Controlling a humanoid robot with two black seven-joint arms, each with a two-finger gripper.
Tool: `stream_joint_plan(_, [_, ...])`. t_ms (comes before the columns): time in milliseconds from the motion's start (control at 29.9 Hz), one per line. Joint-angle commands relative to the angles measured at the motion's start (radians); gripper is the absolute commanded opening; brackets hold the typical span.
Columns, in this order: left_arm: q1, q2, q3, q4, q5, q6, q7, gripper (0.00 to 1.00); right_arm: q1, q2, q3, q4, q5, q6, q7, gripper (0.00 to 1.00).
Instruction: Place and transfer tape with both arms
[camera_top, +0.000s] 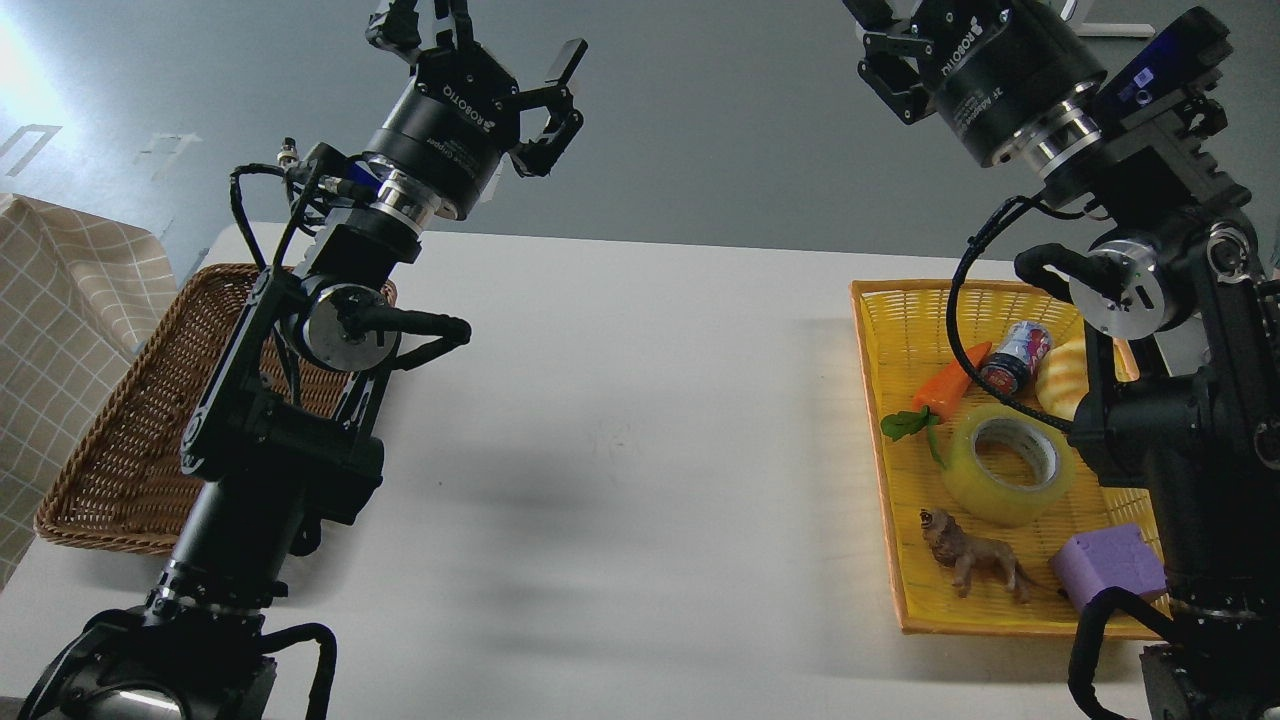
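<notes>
One tape roll lies flat in the yellow tray on the white surface, with one carrot, one can, one lion figure, one purple block; left gripper raised, fingers spread, empty; right gripper raised, cropped, state unclear; one wicker basket at left.

The tape is a wide roll of see-through yellow packing tape with a grey-white inner ring; it lies tilted, its hole facing up and toward the viewer, in the yellow tray at the right of the counter. It sits in the tray's middle, nothing gripping it, its right edge partly hidden behind the black right arm
</notes>
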Motion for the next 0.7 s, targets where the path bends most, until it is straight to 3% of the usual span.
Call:
stream_joint_plan(0, [-0.001, 0.000, 0.002, 0.002, 0.003, 0.002, -0.005, 0.98, -0.004, 0.000, -0.001, 0.012, 0.001, -0.002, 0.000, 1.00])
stream_joint_plan(201, [0.001, 0.000, 0.006, 0.017, 0.006, 0.007, -0.017, 0.98, -0.024, 0.000, -0.005, 0.015, 0.000, -0.017, -0.006, 1.00])
stream_joint_plan(334, [-0.002, 0.000, 0.006, 0.015, 0.006, 0.001, -0.051, 0.98, -0.037, 0.000, -0.008, 0.035, 0.001, -0.034, -0.006, 1.00])
stream_joint_plan(668, [0.002, 0.000, 0.011, 0.015, 0.006, -0.012, -0.054, 0.98, -0.072, 0.000, -0.005, 0.089, 0.003, -0.037, -0.005, 1.00])
